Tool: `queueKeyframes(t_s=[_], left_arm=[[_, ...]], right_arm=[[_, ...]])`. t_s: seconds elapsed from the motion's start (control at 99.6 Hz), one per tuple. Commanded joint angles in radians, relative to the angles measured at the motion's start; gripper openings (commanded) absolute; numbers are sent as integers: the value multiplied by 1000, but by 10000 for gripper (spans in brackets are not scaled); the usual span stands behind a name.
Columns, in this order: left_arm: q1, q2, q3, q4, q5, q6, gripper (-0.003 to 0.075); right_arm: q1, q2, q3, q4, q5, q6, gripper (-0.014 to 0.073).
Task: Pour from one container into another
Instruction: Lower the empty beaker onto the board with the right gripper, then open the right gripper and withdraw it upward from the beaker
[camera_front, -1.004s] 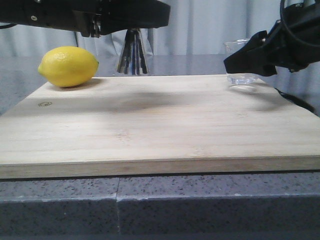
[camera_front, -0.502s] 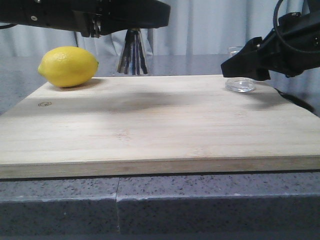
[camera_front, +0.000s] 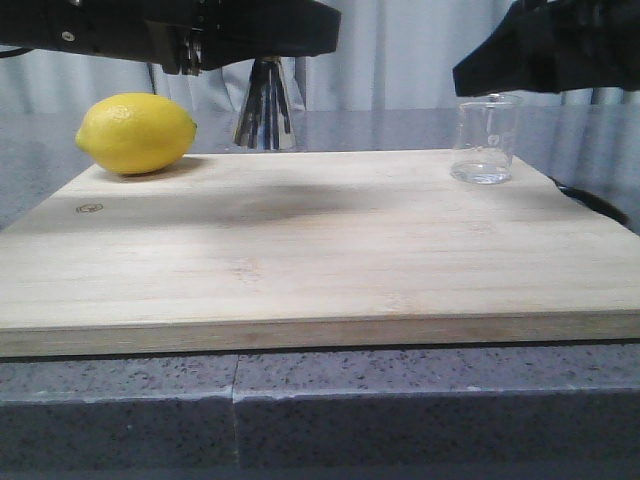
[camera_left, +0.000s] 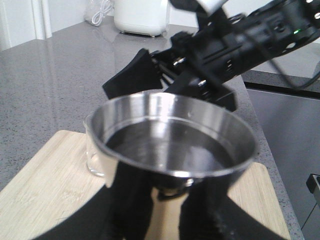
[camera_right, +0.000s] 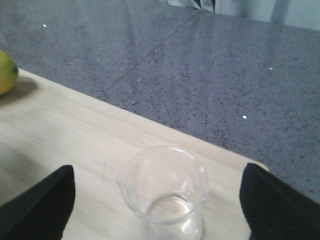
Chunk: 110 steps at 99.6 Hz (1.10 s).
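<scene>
The clear glass beaker (camera_front: 485, 140) stands upright at the back right of the wooden board (camera_front: 320, 250). My right gripper (camera_front: 478, 72) hangs open just above it, not touching it. In the right wrist view the beaker (camera_right: 165, 192) sits below and between the wide-apart black fingers (camera_right: 37, 200). The steel jigger (camera_front: 265, 108) is at the back centre, its top hidden by the left arm. In the left wrist view my left gripper (camera_left: 167, 200) is shut on the waist of the jigger (camera_left: 170, 135), whose open cup fills the view, with the beaker (camera_left: 95, 155) partly behind it.
A yellow lemon (camera_front: 137, 132) lies at the board's back left corner. The board rests on a grey speckled counter (camera_front: 320, 400). A black cable (camera_front: 590, 200) runs past the board's right edge. The right arm (camera_left: 225, 45) reaches in from the right.
My right gripper has let go of the beaker and risen from beaker height to above its rim; the beaker now stands uncovered. The left arm and jigger have not moved.
</scene>
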Motion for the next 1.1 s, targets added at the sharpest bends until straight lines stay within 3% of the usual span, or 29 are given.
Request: queueKeyframes(t_s=[0.0, 0.151, 0.432, 0.783, 1.095], left_arm=[[-6, -49, -21, -92, 100, 0, 220], [-6, -49, -21, -92, 100, 0, 220], [-6, -49, -21, -92, 100, 0, 220], [-6, -49, -21, -92, 100, 0, 220], [-6, -49, -21, -92, 100, 0, 220]], right_arm=[[-8, -91, -25, -87, -5, 154, 585], [-8, -193, -25, -251, 82, 332, 585], [-8, -356, -3, -566, 97, 693, 585], [-8, -615, 169, -588, 191, 808, 585], [-8, -664, 183, -592, 188, 842, 585]])
